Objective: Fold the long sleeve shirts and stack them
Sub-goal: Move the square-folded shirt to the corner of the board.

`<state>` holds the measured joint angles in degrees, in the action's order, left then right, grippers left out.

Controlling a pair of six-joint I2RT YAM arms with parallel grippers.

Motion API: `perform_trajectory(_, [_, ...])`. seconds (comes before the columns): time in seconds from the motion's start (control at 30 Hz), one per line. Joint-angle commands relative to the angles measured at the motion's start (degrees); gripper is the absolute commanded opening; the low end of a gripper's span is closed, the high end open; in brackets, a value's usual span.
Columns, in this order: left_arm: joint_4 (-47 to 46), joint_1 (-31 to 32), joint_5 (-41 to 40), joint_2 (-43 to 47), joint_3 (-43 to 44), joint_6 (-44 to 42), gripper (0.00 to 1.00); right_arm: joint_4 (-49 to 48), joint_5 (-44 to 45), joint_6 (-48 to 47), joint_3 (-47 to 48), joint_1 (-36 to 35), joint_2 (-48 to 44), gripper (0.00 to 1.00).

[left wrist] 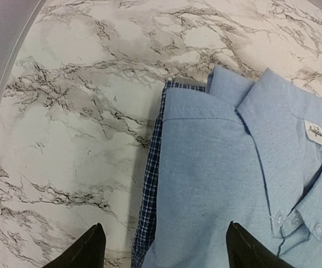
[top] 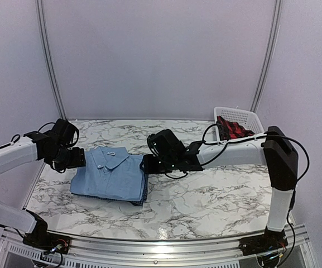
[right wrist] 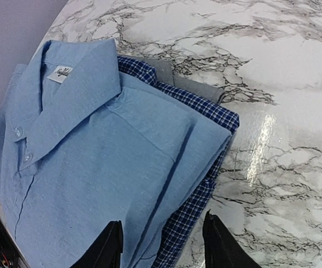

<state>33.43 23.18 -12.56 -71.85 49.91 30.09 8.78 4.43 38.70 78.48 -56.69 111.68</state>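
Observation:
A folded light blue shirt lies on top of a folded dark blue checked shirt on the marble table, left of centre. Only the checked shirt's edges show, in the left wrist view and in the right wrist view. The light blue shirt's collar with a white label shows in both wrist views. My left gripper is open and empty over the stack's left edge. My right gripper is open and empty over the stack's right edge.
A white basket with a red and black checked cloth stands at the back right of the marble table. Grey walls close in the back and sides.

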Motion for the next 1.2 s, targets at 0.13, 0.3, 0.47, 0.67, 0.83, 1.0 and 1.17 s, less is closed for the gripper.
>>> perform_trajectory(0.13, [0.51,0.61,0.91,2.66,5.84,-1.63,0.77,1.08,0.93,-1.50,-0.07,0.19,2.29,0.42])
perform_trajectory(0.3, [0.41,5.07,4.26,-0.03,10.59,-0.30,0.77,1.55,1.71,-1.84,-0.77,0.41,1.88,0.40])
perform_trajectory(0.47, [-1.73,12.09,4.65,-5.02,14.99,2.89,0.77,2.50,4.17,-2.94,-3.24,1.58,-3.75,0.42])
perform_trajectory(0.67, [-5.95,20.45,5.88,-15.35,20.59,7.91,0.78,3.16,10.36,-3.04,-11.34,4.14,-14.32,0.48])
perform_trajectory(0.83, [-9.33,26.96,5.21,-25.86,28.17,11.05,0.79,3.35,13.23,-3.10,-18.37,8.53,-23.84,0.54])
perform_trajectory(1.0, [-9.34,31.43,3.00,-37.24,37.30,13.91,0.82,4.15,15.31,-4.65,-21.39,10.22,-29.62,0.72])
perform_trajectory(1.17, [-9.44,31.84,1.83,-47.29,44.88,15.67,0.82,4.76,15.70,-5.44,-22.23,10.64,-32.78,0.84])
